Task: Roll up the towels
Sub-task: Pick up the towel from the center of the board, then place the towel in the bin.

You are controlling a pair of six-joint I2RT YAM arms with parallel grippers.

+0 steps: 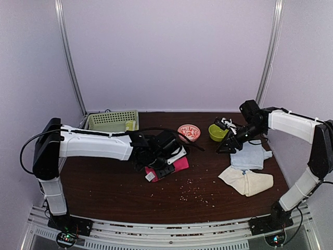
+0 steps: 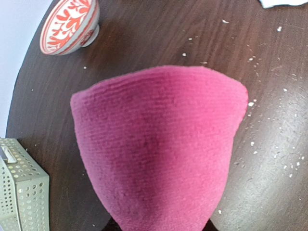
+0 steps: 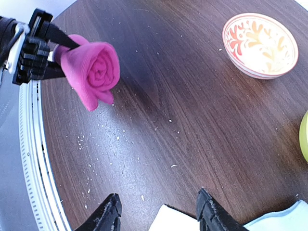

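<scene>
The left pincer (image 3: 65, 57) is clamped down on the pink towel (image 3: 96, 70), and a neat job it is: the cloth is wound into a tight spiral, with one loose flap hanging under the roll. From the left wrist view the towel fills the picture and the fingers are hidden behind it. Whether the roll touches the table (image 1: 114, 192) cannot be told. It is held left of the middle of the table, on the near side of the red-patterned bowl (image 1: 189, 132).

Over on the right, the right pincer (image 3: 156, 196) is held well apart and nothing is gripped between its fingers. Just below it a corner of the cream towel (image 3: 171, 219) is seen, with the edge of the light blue towel (image 3: 279, 219) beside it. From above, the blue towel is seen lying flat on the right side of the table, and the cream one is crumpled in front of it, touching it.

A yellow-green bowl (image 1: 217, 132) is set just right of the patterned one. A green basket (image 1: 112, 121) is seen at the far left corner. Pale crumbs are scattered over the dark wood.
</scene>
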